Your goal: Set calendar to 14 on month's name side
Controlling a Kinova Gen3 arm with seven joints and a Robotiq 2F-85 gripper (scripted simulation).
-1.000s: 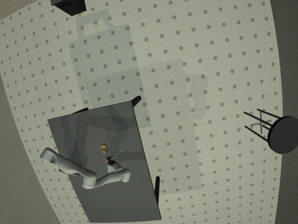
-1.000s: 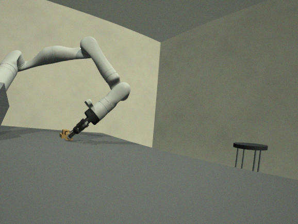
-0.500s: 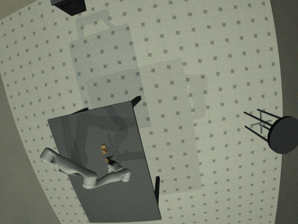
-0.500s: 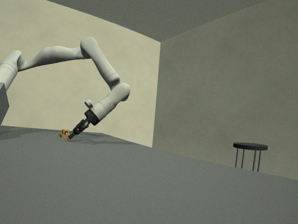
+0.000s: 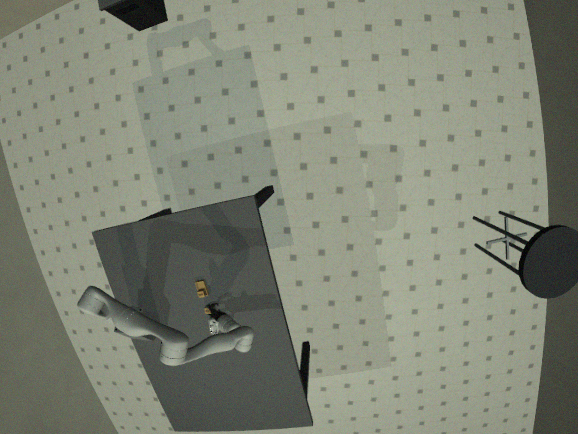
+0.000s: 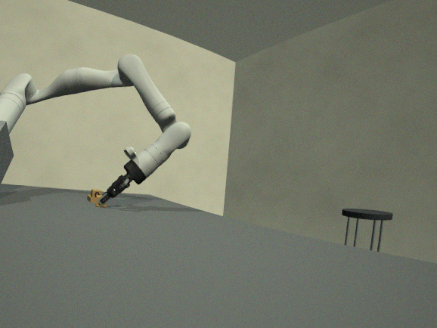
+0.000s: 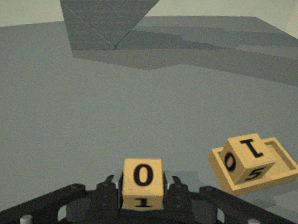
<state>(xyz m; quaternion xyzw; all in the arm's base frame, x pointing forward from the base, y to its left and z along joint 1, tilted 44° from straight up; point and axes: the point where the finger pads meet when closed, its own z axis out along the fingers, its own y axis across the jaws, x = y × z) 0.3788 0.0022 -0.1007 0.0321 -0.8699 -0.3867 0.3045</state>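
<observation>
The pincer is partly closed, with its two fingers snug on two opposite sides of a small yellow cube. It is gripping that cube. In the wrist view, a big black 0 is on the face that looks up at the camera, and a 1 is on the face below it. The pincer slants down, and its tips are low, close to the gray counter. The pictures are too small to tell if the held cube touches the counter.

The yellow tray sits flat on the counter, near the pincer but apart from it. In the wrist view, it is off to the right of the pincer. The other cube is inside the tray. It shows a 1 on top, and a 0 and a 5 on two sides. It is hard to tell if this cube sits all the way flat. The rest of the tray, beside that cube, has room showing. The held cube is outside the tray, so the two cubes are not side by side in it.
</observation>
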